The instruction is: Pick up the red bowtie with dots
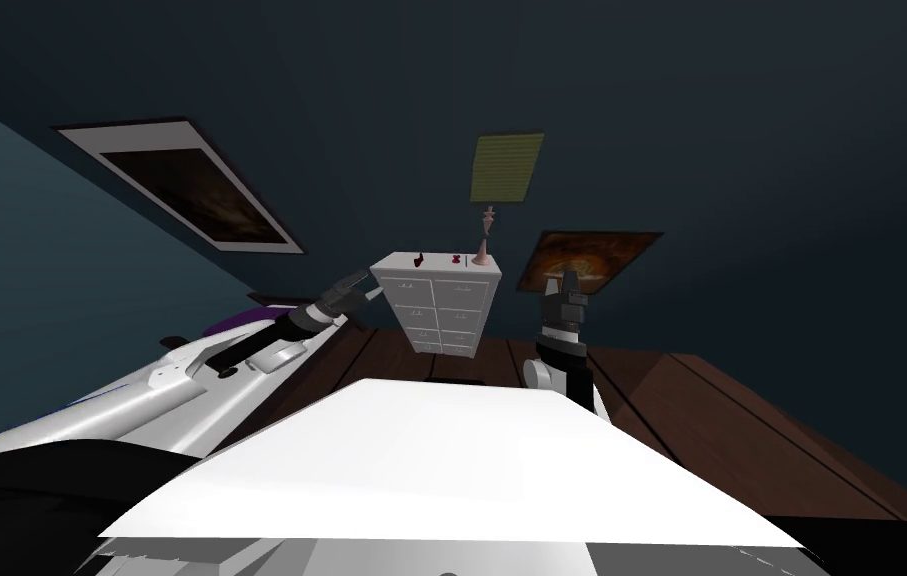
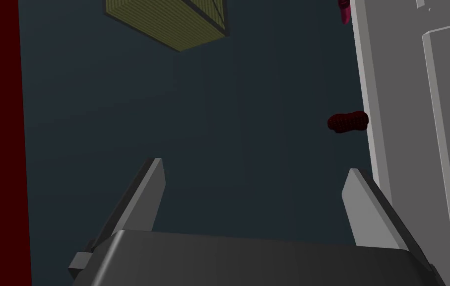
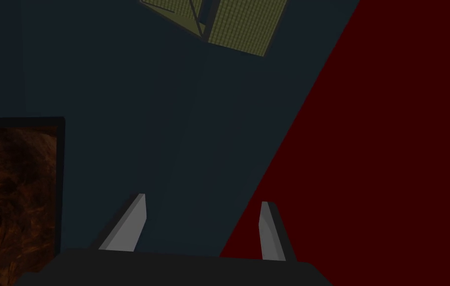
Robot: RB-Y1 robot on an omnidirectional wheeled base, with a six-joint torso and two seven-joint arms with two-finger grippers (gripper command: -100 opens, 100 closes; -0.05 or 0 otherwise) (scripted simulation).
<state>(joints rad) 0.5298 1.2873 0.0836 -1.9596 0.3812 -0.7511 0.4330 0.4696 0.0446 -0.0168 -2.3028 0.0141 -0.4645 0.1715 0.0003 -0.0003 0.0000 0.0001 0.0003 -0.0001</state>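
The dark red dotted bowtie (image 1: 418, 261) lies on top of a white dresser (image 1: 441, 310), near its left end. In the left wrist view the bowtie (image 2: 348, 122) rests against the dresser's top surface (image 2: 417, 149), ahead of my fingers and off to the side of one fingertip. My left gripper (image 1: 373, 290) (image 2: 254, 166) is open and empty, level with the dresser's top left corner and short of the bowtie. My right gripper (image 1: 566, 283) (image 3: 203, 199) is raised to the right of the dresser, open with nothing between its fingers.
A second, brighter red item (image 1: 457, 262) (image 2: 344, 10) lies further along the dresser top. Beside it stands a pink-stemmed lamp (image 1: 484, 240) with a yellow-green shade (image 1: 507, 167). Dark wall behind; brown plank floor (image 1: 701, 400) to the right.
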